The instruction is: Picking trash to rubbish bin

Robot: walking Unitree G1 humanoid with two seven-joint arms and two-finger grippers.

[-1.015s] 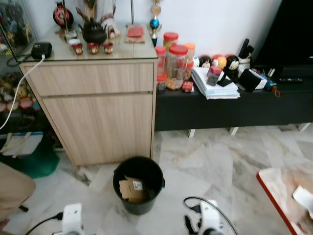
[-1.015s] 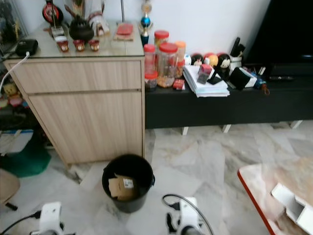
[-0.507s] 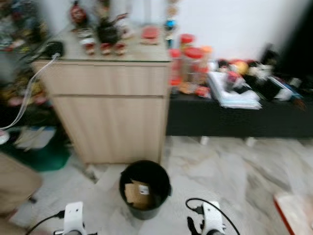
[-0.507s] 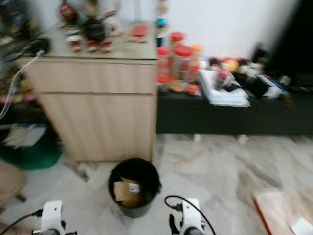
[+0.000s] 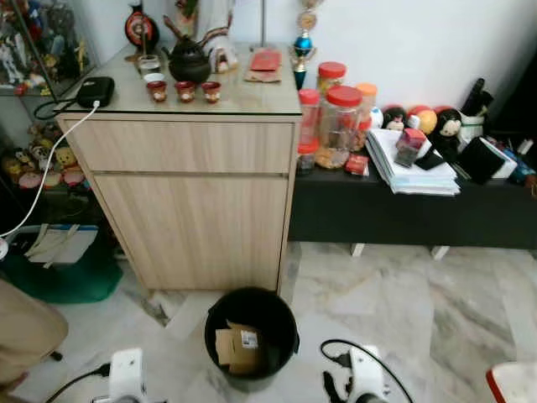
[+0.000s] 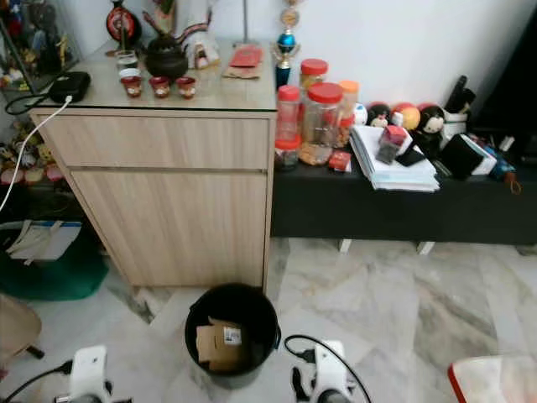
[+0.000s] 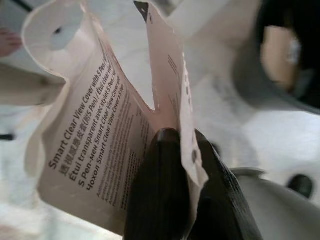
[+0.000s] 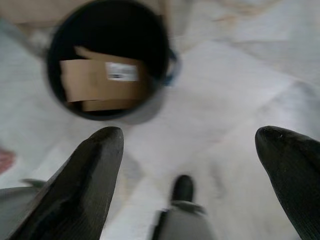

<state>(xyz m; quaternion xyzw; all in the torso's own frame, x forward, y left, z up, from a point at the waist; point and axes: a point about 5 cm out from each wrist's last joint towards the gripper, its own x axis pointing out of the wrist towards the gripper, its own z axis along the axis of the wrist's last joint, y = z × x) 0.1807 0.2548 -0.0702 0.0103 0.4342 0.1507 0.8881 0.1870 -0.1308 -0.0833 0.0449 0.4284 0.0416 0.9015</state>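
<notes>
- Standing before the black rubbish bin (image 5: pixel 251 334), which sits low in the middle of the head view on pale marbled floor (image 5: pixel 394 294), just in front of the light wood cabinet (image 5: pixel 189 189).
- The left gripper (image 7: pixel 175 150) is clenched on the trash, a piece of printed card packaging (image 7: pixel 100 135); in the left wrist view the two black fingers pinch its lower edge and the card fans out above them.
- The right gripper (image 8: pixel 192 150) is released, its fingers spread wide apart with nothing between them, pointing down at the floor with the bin in the upper left of its wrist view.
- The step in hand looks like carrying the card over the bin's mouth. To do it well, the left arm should bring the card fully above the opening before letting go, since a thin sheet can drift or catch on the rim.
- The card is thin, matte and off-white, curled and creased, with small dark print and a round hanger hole near one corner; it will flex easily and weighs little.
- The bin is round, smooth and dark, seemingly plastic, already holding brown cardboard (image 5: pixel 235 348) with a white label.
- The cabinet's glossy top carries a dark teapot (image 5: pixel 188 63) and small red cups (image 5: pixel 185 90).
</notes>
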